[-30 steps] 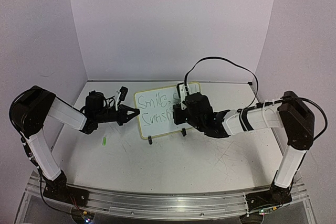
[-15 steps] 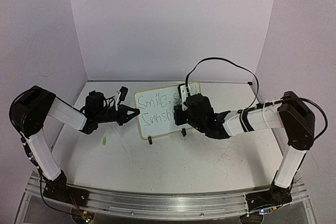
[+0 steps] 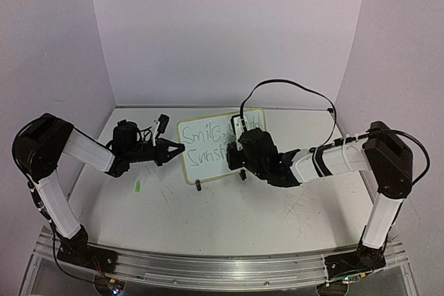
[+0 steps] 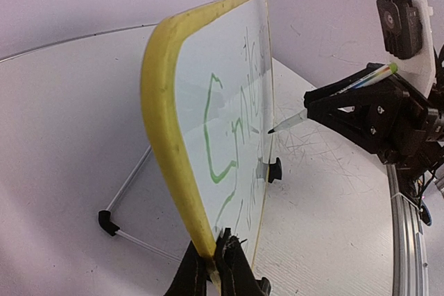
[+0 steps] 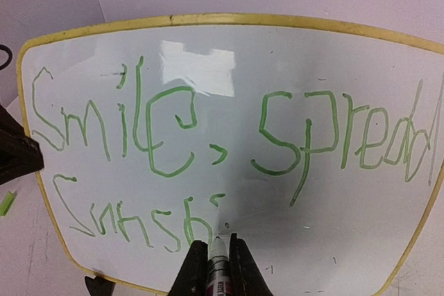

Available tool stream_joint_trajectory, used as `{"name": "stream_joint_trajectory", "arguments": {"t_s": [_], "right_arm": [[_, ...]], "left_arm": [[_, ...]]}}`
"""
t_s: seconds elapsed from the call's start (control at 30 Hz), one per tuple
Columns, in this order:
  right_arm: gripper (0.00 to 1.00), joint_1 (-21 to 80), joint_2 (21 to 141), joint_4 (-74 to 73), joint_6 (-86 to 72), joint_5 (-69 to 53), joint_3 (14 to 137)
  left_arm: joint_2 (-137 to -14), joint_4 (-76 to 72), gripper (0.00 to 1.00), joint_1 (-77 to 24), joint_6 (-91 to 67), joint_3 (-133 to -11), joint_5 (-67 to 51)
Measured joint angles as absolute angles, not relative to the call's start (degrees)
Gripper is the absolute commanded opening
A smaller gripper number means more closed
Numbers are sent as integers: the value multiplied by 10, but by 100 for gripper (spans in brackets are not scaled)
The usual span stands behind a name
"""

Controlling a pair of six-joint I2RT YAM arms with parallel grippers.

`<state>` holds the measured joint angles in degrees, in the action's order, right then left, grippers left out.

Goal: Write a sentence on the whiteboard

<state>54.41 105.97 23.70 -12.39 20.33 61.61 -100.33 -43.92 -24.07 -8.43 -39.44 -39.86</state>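
My right arm's black fingers [image 5: 194, 272], gripping the white green-ink marker [image 5: 218, 265], have slid toward 9 o'clock across the small yellow-framed whiteboard [image 3: 205, 170], uncovering more of the green handwritten sentence [image 5: 218, 152] at 1 o'clock; the black cable loop [image 3: 277, 81] followed.

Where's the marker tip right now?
Right wrist view, bottom centre: the marker, in the right gripper, has its tip low on the whiteboard, just right of the second line of the sentence.

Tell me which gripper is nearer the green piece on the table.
Left. The left gripper clamps the whiteboard's edge near the green piece; the right gripper, holding a marker, is farther right, at its face.
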Motion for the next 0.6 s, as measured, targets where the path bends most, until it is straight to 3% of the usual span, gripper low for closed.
{"name": "stream_joint_trajectory", "arguments": {"t_s": [0.6], "right_arm": [[0, 557, 1070, 216, -140, 219, 609]], "left_arm": [[-1003, -435, 0, -241, -83, -397, -399]]}}
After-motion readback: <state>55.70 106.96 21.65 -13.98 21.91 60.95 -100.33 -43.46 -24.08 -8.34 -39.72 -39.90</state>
